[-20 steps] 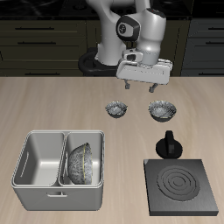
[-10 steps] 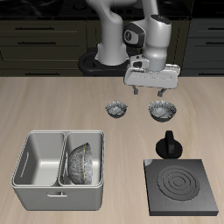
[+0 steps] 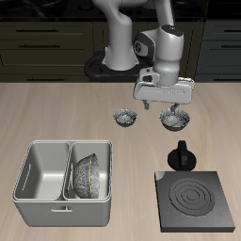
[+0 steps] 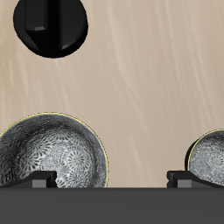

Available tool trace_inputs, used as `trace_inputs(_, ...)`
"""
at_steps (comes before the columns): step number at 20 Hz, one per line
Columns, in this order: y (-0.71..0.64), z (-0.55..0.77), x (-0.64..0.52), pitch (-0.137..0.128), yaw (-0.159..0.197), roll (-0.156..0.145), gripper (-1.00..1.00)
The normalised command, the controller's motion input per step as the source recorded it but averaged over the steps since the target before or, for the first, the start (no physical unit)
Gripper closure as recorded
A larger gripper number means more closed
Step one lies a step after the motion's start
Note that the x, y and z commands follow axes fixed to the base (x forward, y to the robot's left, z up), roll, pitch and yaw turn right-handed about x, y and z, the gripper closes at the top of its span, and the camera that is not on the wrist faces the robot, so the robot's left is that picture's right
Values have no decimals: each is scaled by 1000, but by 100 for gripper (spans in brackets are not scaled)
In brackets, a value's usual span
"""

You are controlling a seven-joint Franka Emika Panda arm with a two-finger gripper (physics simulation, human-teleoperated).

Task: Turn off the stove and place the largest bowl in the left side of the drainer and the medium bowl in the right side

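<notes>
Wrist view: round, speckled metal medium bowl (image 4: 52, 157); black knob (image 4: 52, 26).

From my feed the stove (image 3: 196, 200) is a flat black square near the table's front edge, its burner rings dark, no glow. Its separate black knob (image 3: 181, 156) sits just behind it, also visible in the wrist view (image 4: 53, 26). The drainer (image 3: 64, 184) is a light grey two-compartment tub. The largest bowl (image 3: 88, 173), shiny speckled grey, is tilted on its side in the compartment closer to the stove. The medium bowl (image 3: 174, 119) sits upright farther back on the table, and the wrist view shows its patterned inside (image 4: 51, 157).
</notes>
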Motion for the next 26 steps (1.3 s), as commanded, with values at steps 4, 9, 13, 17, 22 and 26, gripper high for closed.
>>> trace_inputs(4,94,-270,-49,34,-22,28,-100)
trace_inputs(9,24,-351,-96,28,-9,25,-100)
trace_inputs(13,-5,-197,0,20,1,25,-100)
trace_inputs(17,-75,-430,48,72,-4,43,-100)
trace_inputs(22,91,-118,-81,34,-2,31,100)
trace_inputs(26,21,147,-193,29,6,59,100)
